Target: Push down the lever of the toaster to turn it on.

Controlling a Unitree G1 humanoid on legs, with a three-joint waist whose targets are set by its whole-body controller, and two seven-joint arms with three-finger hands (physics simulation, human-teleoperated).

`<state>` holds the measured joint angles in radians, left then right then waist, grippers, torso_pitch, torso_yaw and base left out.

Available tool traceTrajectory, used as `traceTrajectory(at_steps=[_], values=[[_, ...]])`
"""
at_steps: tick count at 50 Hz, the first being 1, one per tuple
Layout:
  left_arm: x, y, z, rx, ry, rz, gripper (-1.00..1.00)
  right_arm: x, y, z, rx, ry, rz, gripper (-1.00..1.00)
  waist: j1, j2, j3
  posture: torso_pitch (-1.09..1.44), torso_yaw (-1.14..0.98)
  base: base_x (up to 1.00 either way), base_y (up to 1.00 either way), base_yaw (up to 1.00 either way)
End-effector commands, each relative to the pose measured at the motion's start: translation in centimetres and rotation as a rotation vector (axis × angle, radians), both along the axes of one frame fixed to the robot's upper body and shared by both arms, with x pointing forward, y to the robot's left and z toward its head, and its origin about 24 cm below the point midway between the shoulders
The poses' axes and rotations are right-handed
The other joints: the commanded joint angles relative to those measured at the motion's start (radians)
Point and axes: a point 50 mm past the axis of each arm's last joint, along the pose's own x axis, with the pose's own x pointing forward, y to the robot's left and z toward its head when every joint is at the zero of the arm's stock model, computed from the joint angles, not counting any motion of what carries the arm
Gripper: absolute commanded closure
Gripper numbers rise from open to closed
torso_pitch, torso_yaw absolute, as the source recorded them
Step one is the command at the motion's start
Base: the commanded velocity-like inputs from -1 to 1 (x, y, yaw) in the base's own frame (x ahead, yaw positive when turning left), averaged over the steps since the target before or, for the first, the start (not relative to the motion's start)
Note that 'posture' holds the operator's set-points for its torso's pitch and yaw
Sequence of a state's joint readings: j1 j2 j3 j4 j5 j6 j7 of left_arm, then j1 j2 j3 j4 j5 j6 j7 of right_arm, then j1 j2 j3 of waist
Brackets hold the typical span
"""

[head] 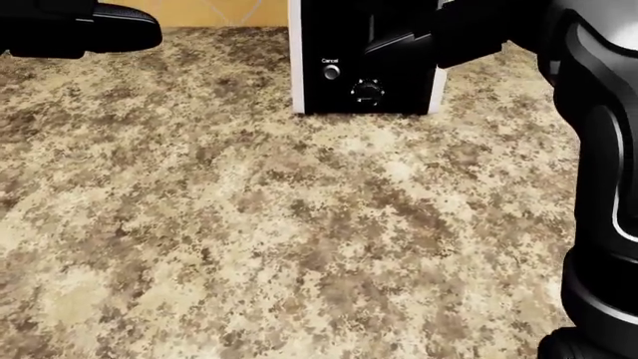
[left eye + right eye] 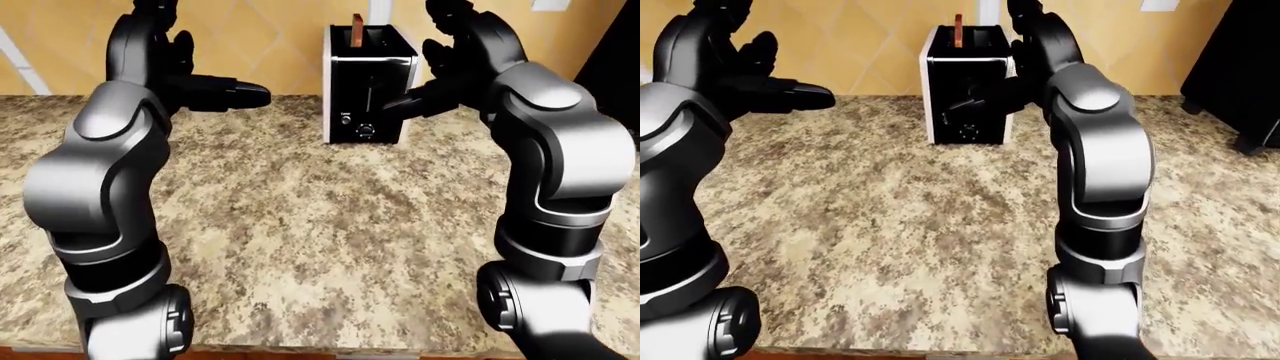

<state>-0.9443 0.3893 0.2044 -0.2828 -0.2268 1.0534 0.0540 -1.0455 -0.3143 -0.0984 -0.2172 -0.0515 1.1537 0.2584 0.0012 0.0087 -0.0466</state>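
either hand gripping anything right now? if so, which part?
Nothing is held. The left hand hangs open over the counter, away from the toaster. The right hand reaches a finger to the toaster's black face without closing round anything.

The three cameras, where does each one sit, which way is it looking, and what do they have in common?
Left-eye view: on the head, looking down across the counter at the toaster by the wall; both arms show, left hand open, right hand at the toaster.
Right-eye view: beside it, nearly the same picture, the toaster further left.
Head view: on the head, tilted down at the counter; only the toaster's lower face, the left hand's fingers and the right arm show.
Shared: all three show the toaster, counter and both arms.
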Motion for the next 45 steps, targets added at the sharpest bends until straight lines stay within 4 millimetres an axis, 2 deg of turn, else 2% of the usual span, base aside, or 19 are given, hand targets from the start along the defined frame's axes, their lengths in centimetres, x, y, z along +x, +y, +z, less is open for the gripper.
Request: traceTrajectory(at_steps=[1, 11, 14, 17, 24, 36, 45], values=[[-0.7, 0.0, 1.8, 0.003, -0.093, 0.001, -1.0, -0.6, 0.1, 1.8, -0.002, -0.091, 0.0, -1.0, 0.0, 0.001, -0.034, -0.19, 0.0, 0.0, 0.0, 0.0], [-1.0, -0.1, 2.2, 0.009, -0.107, -0.002, -1.0, -0.1, 1.0, 2.3, 0.001, -0.087, 0.026, -1.0, -0.004, 0.002, -0.105, -0.29, 0.0, 0.0, 0.0, 0.0], [-0.9, -0.1, 2.3, 0.009, -0.114, 0.005, -1.0, 0.2, 1.2, 2.7, 0.002, -0.09, 0.03, -1.0, -0.004, 0.001, -0.116, -0.29, 0.0, 0.0, 0.0, 0.0], [-0.8, -0.1, 2.3, 0.063, -0.121, 0.041, -1.0, 0.5, 1.5, 2.8, 0.001, -0.089, 0.036, -1.0, -0.003, 0.004, -0.122, -0.29, 0.0, 0.0, 0.0, 0.0], [-0.8, -0.1, 2.6, 0.037, -0.131, 0.041, -1.0, 1.8, 2.6, 3.0, -0.006, -0.078, 0.055, -1.0, -0.003, 0.009, -0.133, -0.29, 0.0, 0.0, 0.0, 0.0], [-0.8, 0.1, 2.4, 0.018, -0.118, 0.041, -1.0, 4.5, 4.0, 1.8, -0.007, -0.039, 0.084, -1.0, -0.003, 0.015, -0.139, -0.29, 0.0, 0.0, 0.0, 0.0], [-0.8, 0.2, 2.5, 0.003, -0.114, 0.042, -1.0, 5.1, 4.8, 1.7, -0.002, -0.037, 0.101, -1.0, -0.001, 0.017, -0.143, -0.29, 0.0, 0.0, 0.0, 0.0]])
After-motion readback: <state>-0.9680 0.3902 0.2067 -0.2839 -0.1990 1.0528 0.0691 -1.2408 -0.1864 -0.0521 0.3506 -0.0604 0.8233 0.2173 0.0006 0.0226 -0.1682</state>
